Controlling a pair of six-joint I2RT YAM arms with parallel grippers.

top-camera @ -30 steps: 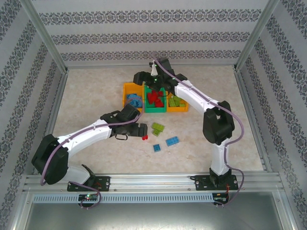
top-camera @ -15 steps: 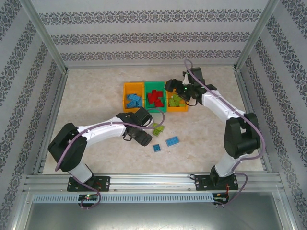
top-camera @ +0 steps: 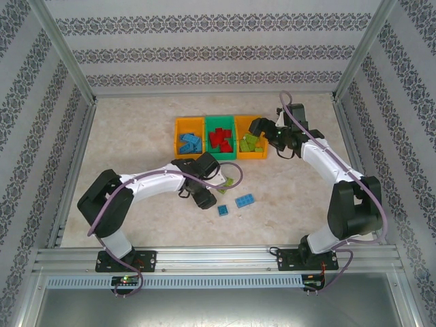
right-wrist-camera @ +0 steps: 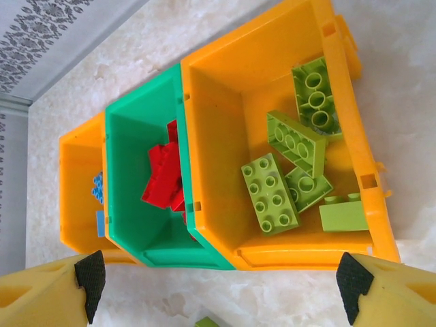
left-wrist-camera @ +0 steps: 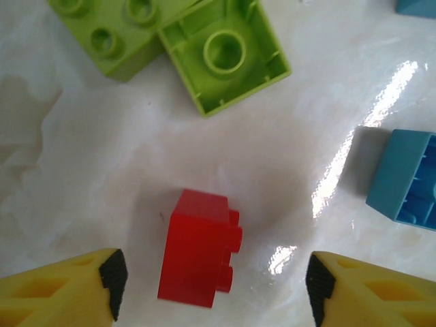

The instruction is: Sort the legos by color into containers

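Red lego: a single red lego lies tipped on its side on the table, near mid-table and on the near side of the bins.
Heading: in the left wrist view its studs face right; its long axis runs up and down the frame, the top leaning slightly right.
Left gripper: the left gripper is spread wide, one yellow finger either side of the red lego, neither touching it, grasping nothing.
Green pair: two green legos sit just past the red one, side by side; one shows its studs, the other its hollow underside.
Blue strays: a blue lego, long axis roughly left to right in the top view, lies on the table right of the left gripper; a smaller blue lego sits near it, apart.
Bins: three stand in a row toward the far side. The left orange bin holds blue pieces, the green bin a heap of red ones, the right orange bin lime bricks pointing every which way.
Right gripper: the right gripper hangs above the bins, at the right orange bin in the top view, fingers far apart and empty.
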